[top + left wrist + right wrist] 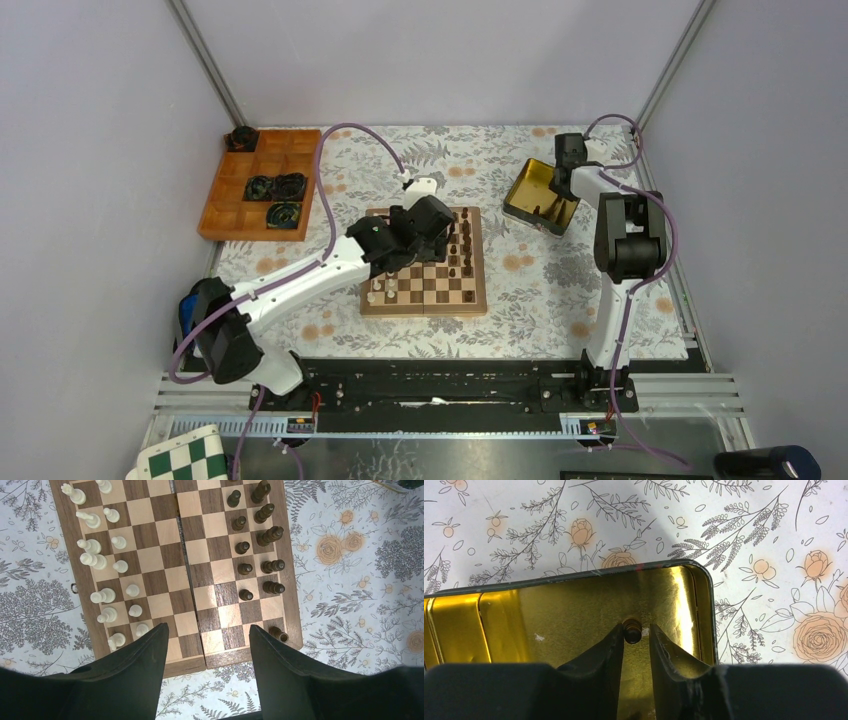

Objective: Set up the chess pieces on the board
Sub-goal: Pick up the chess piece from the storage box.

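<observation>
Nearly finished chess setup, shown from above and from both wrists. The left tool point(207, 627) hovers over the board point(185, 555), its fingers point(145, 670) wide apart and holding nothing. The board's middle lies directly beneath its fingertips. To that tool's left, the cream chess pieces point(92, 560) stand in two fairly full rows. To its right, the dark chess pieces point(270, 534) also form two rows, but with gaps. Several squares nearest the tool are bare, and a single dark piece stands in one corner. The far end of each row is cut off by the frame, so a full count is not possible.

The right tool point(635, 628) is well away from the board, lowered into an open gold tin point(564, 605). A small dark piece point(632, 632) sits between its fingertips point(616, 635), which stand narrowly apart. A sliver of gap shows on one side, so it does not look clamped. On this evidence, the cream side seems about done and a few dark pieces remain to be fetched and placed.

The table point(540, 290) wears a pale cloth printed with grey ferns and peach roses. Beyond the left tool, off to its left, sits an orange tray point(290, 145) holding black ring-shaped items point(277, 187). Plain grey walls point(450, 60) enclose the space.
</observation>
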Available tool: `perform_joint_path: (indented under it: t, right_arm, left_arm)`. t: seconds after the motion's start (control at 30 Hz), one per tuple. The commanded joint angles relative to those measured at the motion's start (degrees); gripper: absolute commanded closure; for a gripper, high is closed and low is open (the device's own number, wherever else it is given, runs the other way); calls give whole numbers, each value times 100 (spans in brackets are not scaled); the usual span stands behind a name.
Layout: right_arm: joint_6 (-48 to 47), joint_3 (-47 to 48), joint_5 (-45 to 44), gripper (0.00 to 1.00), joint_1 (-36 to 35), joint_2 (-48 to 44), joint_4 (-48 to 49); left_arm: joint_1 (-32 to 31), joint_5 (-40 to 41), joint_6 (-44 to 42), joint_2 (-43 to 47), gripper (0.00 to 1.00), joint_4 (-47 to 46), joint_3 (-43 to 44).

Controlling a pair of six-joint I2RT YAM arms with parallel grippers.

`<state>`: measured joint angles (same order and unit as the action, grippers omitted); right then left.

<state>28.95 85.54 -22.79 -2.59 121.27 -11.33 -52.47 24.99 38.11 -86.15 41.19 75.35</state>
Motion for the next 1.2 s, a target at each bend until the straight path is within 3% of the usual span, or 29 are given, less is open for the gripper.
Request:
perform_joint_path:
  t: [0.0, 0.13, 0.37, 0.77, 1.17]
  right_arm:
    - [-140, 320, 2, 68, 39, 69, 72]
    - [-200, 316, 16, 73, 39, 75, 93]
    - [-278, 301, 54, 93, 37, 74, 109]
    - [-570, -143, 154, 96, -93, -672, 288]
    - [-838, -821, -60, 97, -1074, -1888, -4]
  left_arm:
    - [-18, 223, 78, 203, 32, -41, -81]
    - [-24, 227, 82, 238, 32, -38, -129]
    - [-23, 252, 92, 281, 32, -37, -220]
    - [-18, 212, 221, 485, 32, -33, -416]
    - [-24, 230, 479, 660, 32, 111, -458]
